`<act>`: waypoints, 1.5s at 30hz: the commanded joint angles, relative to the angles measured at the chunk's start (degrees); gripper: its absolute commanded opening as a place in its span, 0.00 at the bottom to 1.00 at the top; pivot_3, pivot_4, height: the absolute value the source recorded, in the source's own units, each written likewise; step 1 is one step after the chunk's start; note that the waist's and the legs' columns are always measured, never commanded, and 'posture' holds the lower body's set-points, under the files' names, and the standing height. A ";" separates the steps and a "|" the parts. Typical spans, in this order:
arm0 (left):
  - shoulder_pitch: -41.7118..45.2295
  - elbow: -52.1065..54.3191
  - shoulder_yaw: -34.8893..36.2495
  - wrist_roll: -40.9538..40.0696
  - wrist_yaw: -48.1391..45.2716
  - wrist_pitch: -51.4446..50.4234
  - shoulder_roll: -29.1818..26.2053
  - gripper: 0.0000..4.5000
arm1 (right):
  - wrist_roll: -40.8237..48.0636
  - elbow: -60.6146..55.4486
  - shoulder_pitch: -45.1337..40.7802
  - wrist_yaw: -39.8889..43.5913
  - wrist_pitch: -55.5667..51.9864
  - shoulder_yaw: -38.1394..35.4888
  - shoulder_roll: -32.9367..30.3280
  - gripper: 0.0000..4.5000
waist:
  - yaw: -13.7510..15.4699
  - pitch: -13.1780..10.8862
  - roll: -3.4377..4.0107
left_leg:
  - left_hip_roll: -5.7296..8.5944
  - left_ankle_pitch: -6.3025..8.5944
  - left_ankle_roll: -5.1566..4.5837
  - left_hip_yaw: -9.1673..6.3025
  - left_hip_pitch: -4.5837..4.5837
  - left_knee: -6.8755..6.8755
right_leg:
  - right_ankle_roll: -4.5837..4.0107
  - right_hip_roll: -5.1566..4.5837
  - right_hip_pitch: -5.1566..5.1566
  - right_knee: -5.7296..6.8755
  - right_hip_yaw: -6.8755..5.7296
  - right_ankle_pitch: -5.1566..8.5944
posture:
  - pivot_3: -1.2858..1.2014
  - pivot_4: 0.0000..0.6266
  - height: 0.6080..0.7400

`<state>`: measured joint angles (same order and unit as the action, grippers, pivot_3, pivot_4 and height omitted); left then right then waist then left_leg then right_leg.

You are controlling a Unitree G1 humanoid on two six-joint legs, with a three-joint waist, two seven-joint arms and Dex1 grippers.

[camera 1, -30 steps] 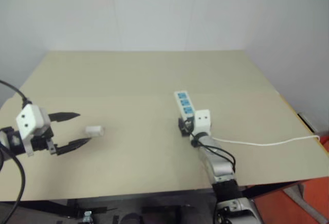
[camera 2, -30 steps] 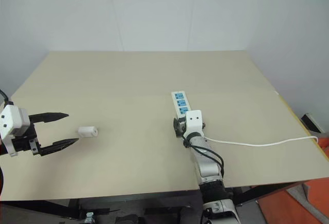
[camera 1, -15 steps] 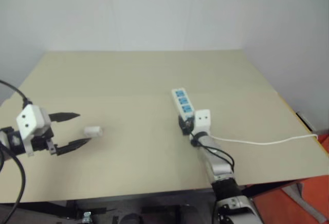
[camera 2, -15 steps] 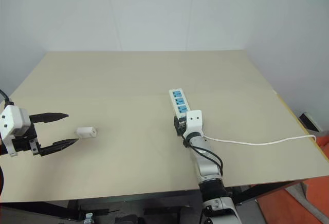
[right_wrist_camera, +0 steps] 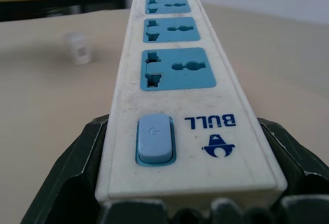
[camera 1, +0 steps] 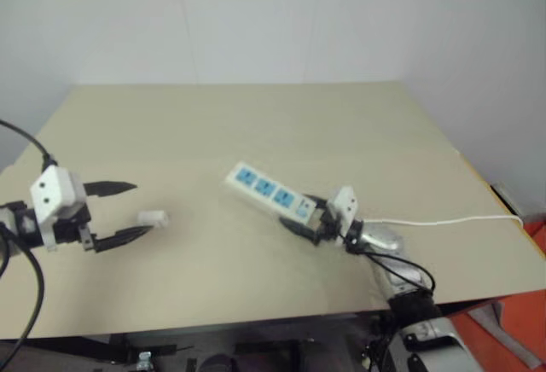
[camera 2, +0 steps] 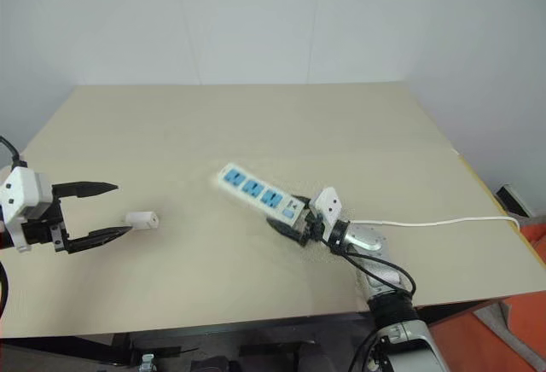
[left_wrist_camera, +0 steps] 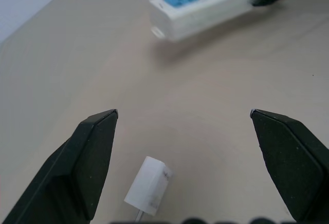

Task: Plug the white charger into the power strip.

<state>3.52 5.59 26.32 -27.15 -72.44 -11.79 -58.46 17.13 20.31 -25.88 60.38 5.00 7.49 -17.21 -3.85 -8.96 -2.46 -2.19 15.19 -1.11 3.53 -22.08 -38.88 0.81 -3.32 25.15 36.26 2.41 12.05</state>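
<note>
The right claw [camera 2: 294,225] grips the switch end of the long white plastic power strip with three blue socket faces [camera 2: 256,191], which hangs out over the tan bench [camera 2: 256,124], so a push at a far socket could lever it loose. The small white rectangular plastic charger [camera 2: 142,217] lies on the bench below the wide-open left claw's [camera 2: 111,211] fingertips; closing off-centre could skid it away.

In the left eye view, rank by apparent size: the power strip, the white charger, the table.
1. The table, far the largest.
2. The power strip, a long white bar held at one end by the right gripper.
3. The white charger, smallest, lying before the open left gripper.
</note>
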 commanded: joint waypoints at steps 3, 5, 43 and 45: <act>1.44 -0.29 0.45 -0.61 -2.64 1.25 -2.60 1.00 | 0.09 4.32 -3.96 11.57 1.90 2.90 -0.44 0.76 | -0.01 0.00 0.00 | 0.01 0.00 0.00 0.02 0.01 -0.02 | 0.00 0.00 0.00 0.01 0.00 0.00 | 0.52 0.24 1.00; 1.96 -0.83 0.11 -0.54 -3.82 1.56 -3.36 1.00 | -0.99 8.09 -5.58 13.95 3.41 3.62 -0.06 0.76 | 0.06 0.00 0.00 | 0.01 0.00 0.00 0.03 0.02 -0.02 | 0.00 0.01 0.00 0.03 0.00 0.00 | 0.52 0.24 1.00; 65.07 -22.96 -63.76 33.22 -20.06 -15.93 -4.90 1.00 | -9.99 27.05 -11.54 17.47 17.51 4.82 3.78 0.76 | -0.12 0.12 -0.24 | -0.56 0.02 0.05 0.31 0.92 -0.01 | -0.09 0.87 -0.77 0.00 0.16 0.13 | 0.52 0.24 1.00; 66.77 -24.72 -67.80 35.69 -20.06 -14.65 -3.82 1.00 | -9.98 26.53 -11.05 17.45 17.26 4.81 3.63 0.76 | 0.00 0.12 -0.24 | -0.57 0.02 0.05 0.29 0.91 0.00 | -0.11 0.89 -0.74 0.06 0.14 0.15 | 0.52 0.24 1.00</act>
<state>68.08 -17.98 -39.14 6.03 -92.31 -26.64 -62.20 7.54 47.23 -38.29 77.56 23.07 11.94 -13.64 -3.84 -8.84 -2.70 -2.76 15.21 -1.06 3.82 -21.17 -38.88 0.70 -2.43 24.42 36.34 2.55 12.22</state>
